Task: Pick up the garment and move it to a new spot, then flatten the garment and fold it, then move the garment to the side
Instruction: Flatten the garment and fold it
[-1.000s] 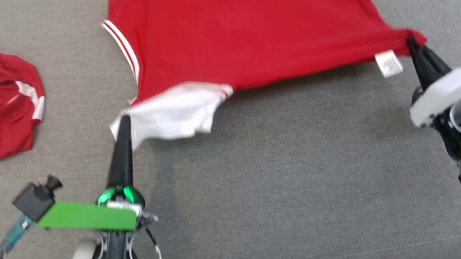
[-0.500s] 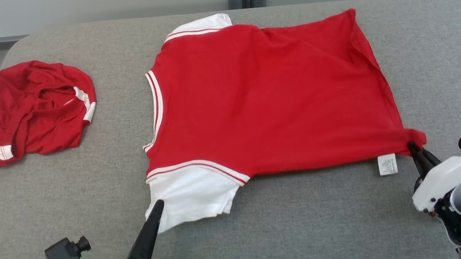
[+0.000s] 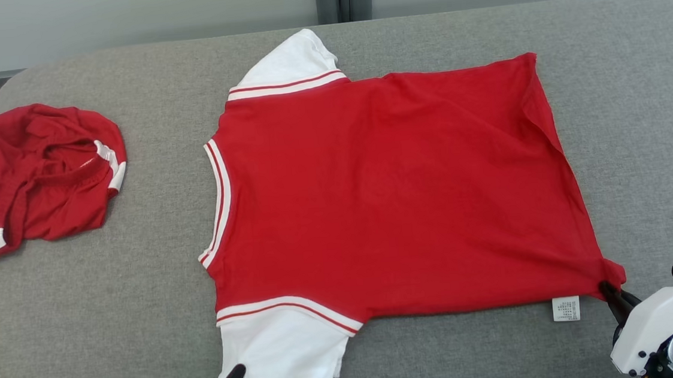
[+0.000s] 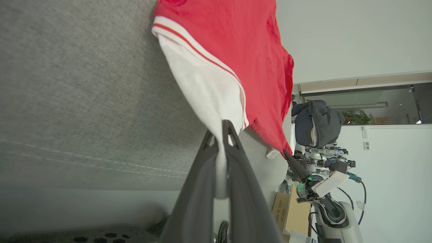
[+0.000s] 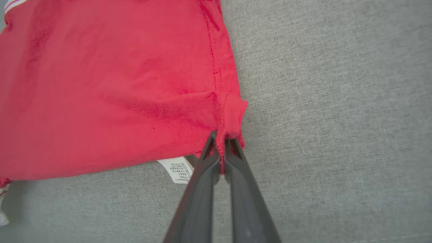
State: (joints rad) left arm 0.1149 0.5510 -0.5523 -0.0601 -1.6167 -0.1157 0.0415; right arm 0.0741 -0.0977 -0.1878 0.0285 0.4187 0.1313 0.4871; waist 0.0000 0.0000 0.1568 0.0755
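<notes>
Head view: garment [image 3: 385, 191] spread flat.
Left gripper [image 3: 238, 371] pinches its white sleeve [image 3: 283, 349]; right gripper [image 3: 607, 289], the hem corner [image 3: 614, 272] (beside the label [image 3: 566, 308]).

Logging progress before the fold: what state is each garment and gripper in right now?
Red shirt: spread out flat, unfolded.
Left gripper: shut on the shirt's white sleeve.
Right gripper: shut on the shirt's hem corner.
Other red garment: crumpled heap, untouched.
</notes>
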